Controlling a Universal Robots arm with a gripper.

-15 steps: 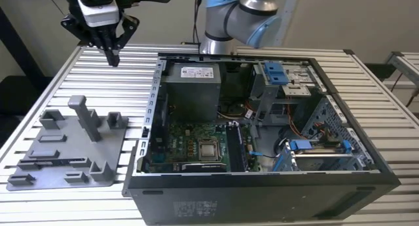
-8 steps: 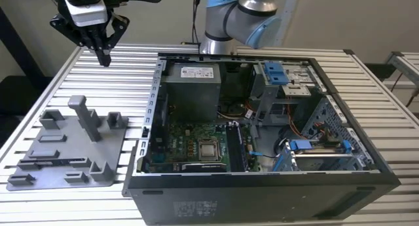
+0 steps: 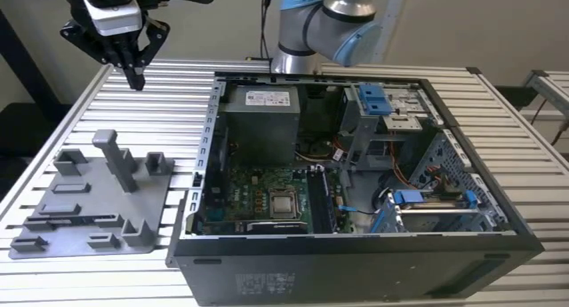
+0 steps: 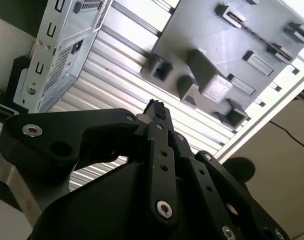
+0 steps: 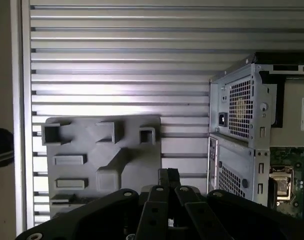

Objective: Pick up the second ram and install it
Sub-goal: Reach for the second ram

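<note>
Jaws together on black gripper (image 3: pixel 135 77) above slatted metal table (image 3: pixel 169 107).
Exterior view: grey plastic tray (image 3: pixel 146 197) at its 6 o'clock, open computer case (image 3: pixel 356 254) at 4 o'clock.

Slatted table (image 3: pixel 178 107) bears grey tray (image 3: pixel 98 208), computer case (image 3: pixel 356 267).

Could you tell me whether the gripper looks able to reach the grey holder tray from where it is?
Probably yes: the gripper hangs in open air above the table near the grey holder tray, nothing between them; only the tray's tall post needs steering around.
</note>
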